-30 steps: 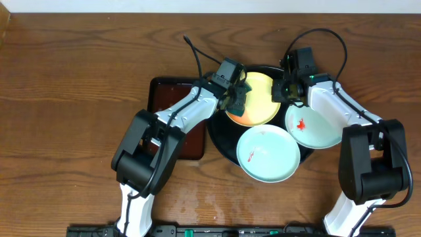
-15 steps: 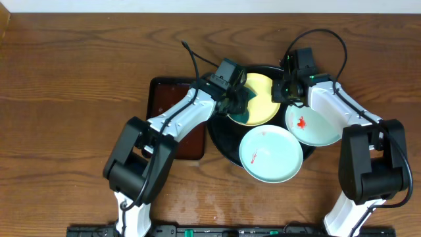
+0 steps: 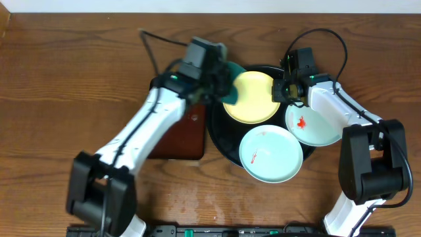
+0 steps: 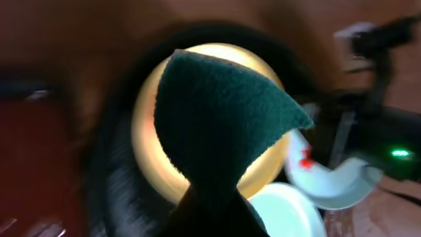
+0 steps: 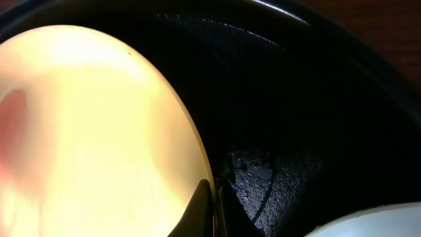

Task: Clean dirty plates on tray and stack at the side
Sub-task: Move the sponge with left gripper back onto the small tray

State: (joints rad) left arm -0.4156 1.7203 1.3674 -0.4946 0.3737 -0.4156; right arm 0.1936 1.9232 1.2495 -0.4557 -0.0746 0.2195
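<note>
Wiping the yellow plate: left gripper clamps the green pad, closed right gripper apparently pinches its rim; next, setting the pad aside.

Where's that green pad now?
Overhead, the green pad is pinched in the left gripper at the rim of the black tray, left of the yellow plate.

Brown rectangular tray sits near green pad.

No legible text anywhere, perhaps through blur.
</note>
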